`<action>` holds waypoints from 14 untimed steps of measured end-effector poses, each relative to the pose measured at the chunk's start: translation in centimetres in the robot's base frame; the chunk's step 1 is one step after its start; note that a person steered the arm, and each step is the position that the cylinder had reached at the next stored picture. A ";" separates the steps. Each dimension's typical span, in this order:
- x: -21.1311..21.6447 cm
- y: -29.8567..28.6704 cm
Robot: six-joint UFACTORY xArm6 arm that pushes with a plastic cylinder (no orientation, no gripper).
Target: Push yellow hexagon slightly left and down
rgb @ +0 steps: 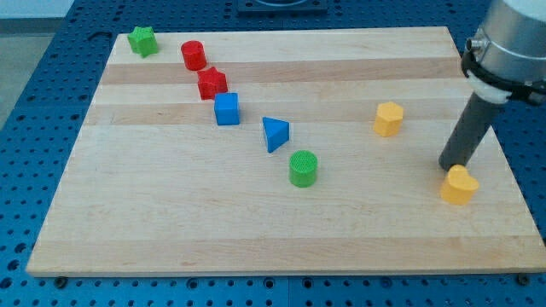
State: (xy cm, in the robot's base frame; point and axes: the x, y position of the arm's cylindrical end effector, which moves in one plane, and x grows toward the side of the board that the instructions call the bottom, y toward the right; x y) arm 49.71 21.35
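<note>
The yellow hexagon point(388, 118) sits on the right half of the wooden board point(171, 222), roughly level with the blue triangle point(275, 134) and well apart from it. It stands alone, with bare wood on every side.

My tip point(447, 165) is down near the view's right edge, touching or just beside the upper left of the other yellow block point(459, 185), a heart-like shape. That puts me below and to the right of the hexagon, which is the wrong side for this push.

To do the step well, I judge that I should first come away from the heart block without dragging it, then circle round to the hexagon's upper right, keeping clear of the hexagon on the way. From there a short, slow stroke toward the view's lower left, aimed through the middle of the block, should shift it without spinning it. An off-centre contact would likely turn the hexagon or let it slip off the rod. The task asks only for a slight move, so I would stop early; the green cylinder point(303, 168) lies farther along that line, but far enough away that a small nudge should not reach it.

As for jaws, there are none on this rig: the arm ends in a plain dark rod, so nothing opens or closes and nothing is held. The rod only rests against, or right beside, the heart-shaped block.
</note>
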 end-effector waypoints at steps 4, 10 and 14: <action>3.3 0.0; -10.7 -2.4; -11.7 -6.9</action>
State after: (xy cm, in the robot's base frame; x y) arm 37.97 14.42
